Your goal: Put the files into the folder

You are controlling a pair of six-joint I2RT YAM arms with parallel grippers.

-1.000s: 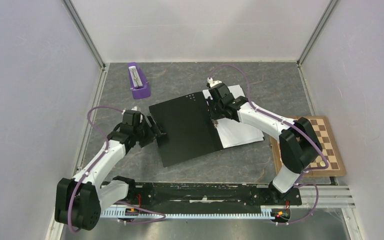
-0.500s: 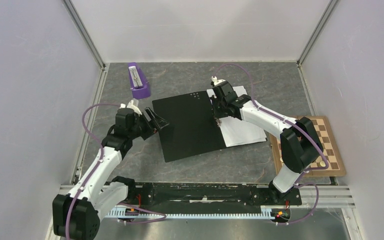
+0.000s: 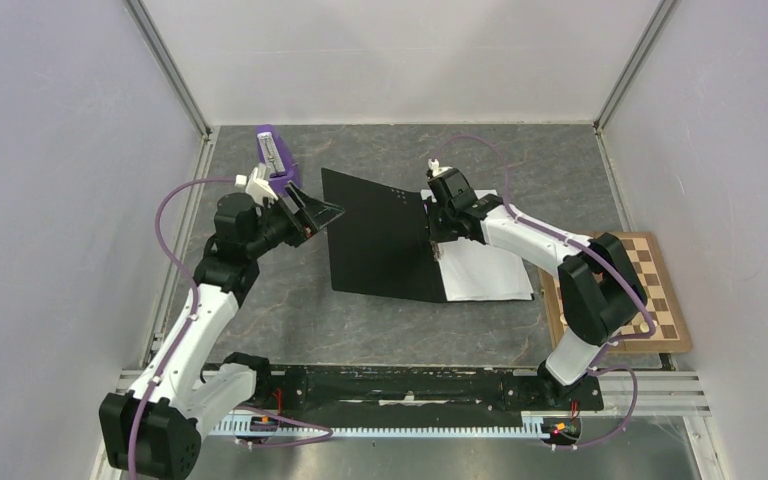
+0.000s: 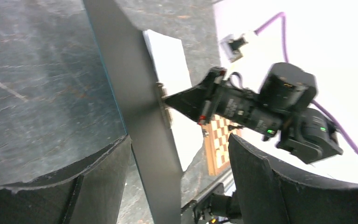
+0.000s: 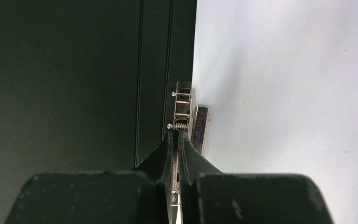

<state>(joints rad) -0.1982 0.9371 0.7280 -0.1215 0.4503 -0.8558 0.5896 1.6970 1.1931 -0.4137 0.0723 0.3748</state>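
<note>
The large flat folder, black inside, has been tilted up steeper at its left cover, whose free edge stands between the wide-open left gripper's jaws. Rightward, past the far-to-near spine, the plain white paper sheets lie flat beside the closed right gripper.

We list one grey, stone-patterned table. On it we count: a black folder, centre, left cover tilted up; white files just right of its spine; a purple object, far left; a chessboard, right edge.
</note>
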